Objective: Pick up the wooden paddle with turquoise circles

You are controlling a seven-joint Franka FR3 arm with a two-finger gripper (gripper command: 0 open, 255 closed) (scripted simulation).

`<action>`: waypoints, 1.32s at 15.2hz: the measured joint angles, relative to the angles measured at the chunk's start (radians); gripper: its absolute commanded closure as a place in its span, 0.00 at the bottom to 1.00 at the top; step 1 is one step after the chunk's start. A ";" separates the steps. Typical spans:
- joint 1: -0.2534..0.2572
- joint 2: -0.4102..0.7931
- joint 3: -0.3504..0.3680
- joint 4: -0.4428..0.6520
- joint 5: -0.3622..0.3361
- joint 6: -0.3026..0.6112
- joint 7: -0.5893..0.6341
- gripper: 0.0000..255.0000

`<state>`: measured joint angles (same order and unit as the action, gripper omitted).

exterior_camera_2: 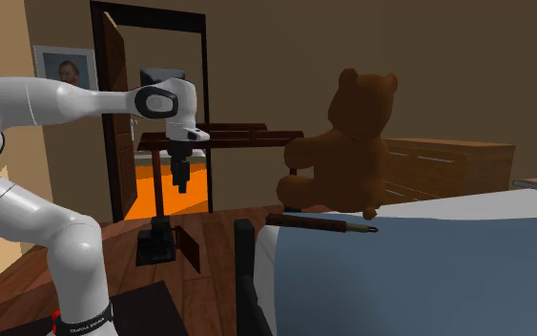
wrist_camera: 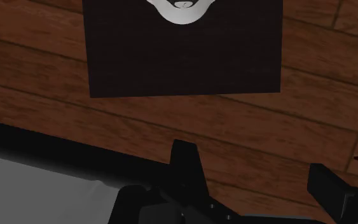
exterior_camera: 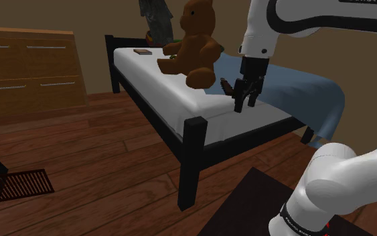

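Note:
The paddle (exterior_camera_2: 319, 223) lies flat on the blue blanket (exterior_camera_2: 428, 277) at the foot of the bed, just in front of the teddy bear. It shows edge-on as a thin dark brown stick; its circles are hidden. In the shoulder view one brown end of the paddle (exterior_camera: 225, 85) peeks out beside my gripper (exterior_camera: 244, 102). My gripper (exterior_camera_2: 181, 183) hangs pointing down, beyond the bed's end and higher than the paddle, apart from it. In the wrist view my gripper (wrist_camera: 254, 164) is open, with wooden floor between the fingers (wrist_camera: 185, 167).
A big brown teddy bear (exterior_camera: 195, 47) sits on the white mattress (exterior_camera: 180, 90). The black bed frame (exterior_camera: 192, 157) has a tall corner post. My dark stand (wrist_camera: 184, 51) is on the floor below. A wooden dresser (exterior_camera: 29, 70) stands by the wall and a side table (exterior_camera_2: 223, 136) by the doorway.

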<state>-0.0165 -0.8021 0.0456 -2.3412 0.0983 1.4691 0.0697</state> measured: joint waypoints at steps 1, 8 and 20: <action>0.000 0.000 0.000 0.000 0.000 0.000 0.000 0.00; -0.061 0.187 -0.049 0.104 -0.043 0.092 0.009 0.00; -0.155 0.551 -0.146 0.388 -0.080 0.198 0.043 0.00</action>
<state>-0.1713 -0.2516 -0.1004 -1.9533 0.0179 1.6667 0.1126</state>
